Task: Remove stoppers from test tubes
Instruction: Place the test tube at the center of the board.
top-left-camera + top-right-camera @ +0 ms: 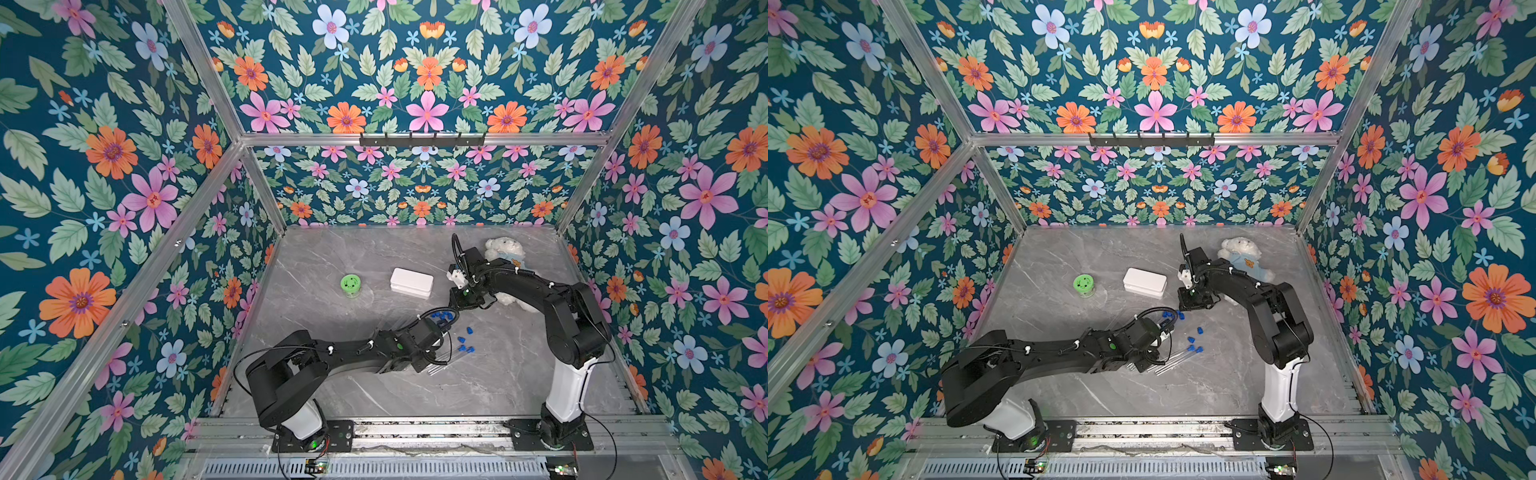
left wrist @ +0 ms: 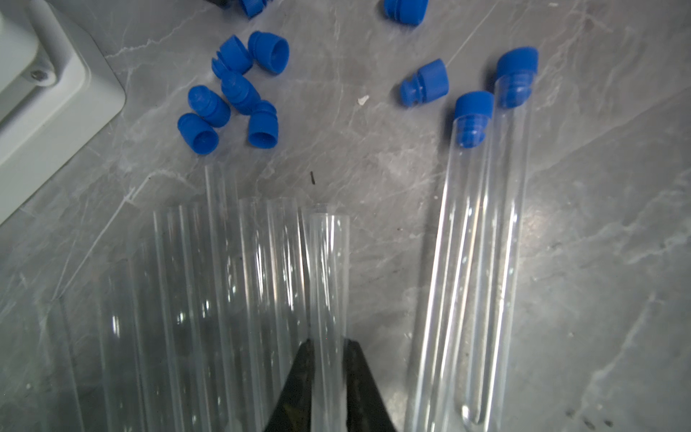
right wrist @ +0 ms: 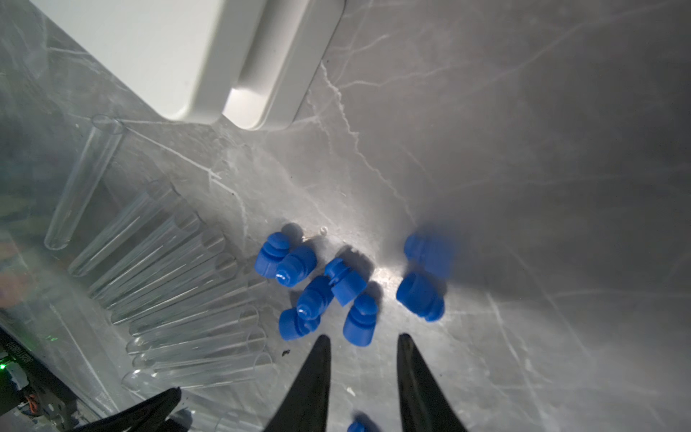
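My left gripper [image 2: 329, 342] is shut on a clear, open-mouthed test tube [image 2: 329, 269] that carries no stopper. Beside it lie several more open test tubes [image 2: 224, 280] in a row. Two other test tubes [image 2: 467, 262] lie apart from the row, each with a blue stopper [image 2: 474, 108] in its mouth. Loose blue stoppers [image 2: 232, 93] are piled on the marble table. My right gripper [image 3: 364, 338] hangs open just over that pile [image 3: 318, 291], with nothing gripped. A blurred stopper [image 3: 357, 426] shows out beyond its fingertips. In both top views the stoppers [image 1: 441, 318] lie between the two arms.
A white box [image 1: 411, 282] sits behind the pile, a round green lid [image 1: 351, 284] to its left. A plush bear [image 1: 505, 253] lies at the back right under the right arm. More loose stoppers [image 1: 467, 349] lie right of the left gripper.
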`<state>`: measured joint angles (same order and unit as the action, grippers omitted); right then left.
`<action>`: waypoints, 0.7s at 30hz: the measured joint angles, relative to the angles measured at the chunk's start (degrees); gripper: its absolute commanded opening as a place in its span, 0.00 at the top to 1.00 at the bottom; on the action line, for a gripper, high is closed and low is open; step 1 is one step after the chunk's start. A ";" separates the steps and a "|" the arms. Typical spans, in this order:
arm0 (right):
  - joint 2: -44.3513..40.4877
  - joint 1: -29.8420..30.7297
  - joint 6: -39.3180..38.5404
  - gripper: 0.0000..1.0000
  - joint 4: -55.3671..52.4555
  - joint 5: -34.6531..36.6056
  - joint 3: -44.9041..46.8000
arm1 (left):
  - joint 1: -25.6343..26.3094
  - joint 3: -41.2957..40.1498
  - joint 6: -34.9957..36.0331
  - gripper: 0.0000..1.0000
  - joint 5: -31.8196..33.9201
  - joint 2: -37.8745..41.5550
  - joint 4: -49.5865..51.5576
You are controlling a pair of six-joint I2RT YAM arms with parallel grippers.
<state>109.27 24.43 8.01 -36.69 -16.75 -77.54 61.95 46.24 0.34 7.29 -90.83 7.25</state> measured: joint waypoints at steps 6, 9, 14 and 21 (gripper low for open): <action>-1.66 -0.50 0.66 0.64 0.61 0.42 1.14 | 0.00 0.20 -0.15 0.94 0.26 -0.85 -0.02; -3.08 -1.11 0.90 0.64 1.40 0.42 2.01 | 0.00 0.20 -0.17 0.92 0.31 -0.87 -0.26; -4.83 -2.08 1.46 0.63 2.69 0.24 3.41 | 0.00 0.11 -0.35 0.88 0.52 -0.87 -0.42; -6.19 -2.38 2.36 0.63 4.17 -0.33 4.37 | 0.00 0.09 -0.37 0.82 0.72 -0.85 -0.61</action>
<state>103.09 22.04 10.37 -32.51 -17.08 -73.17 61.95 46.33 -0.03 8.01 -91.68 6.63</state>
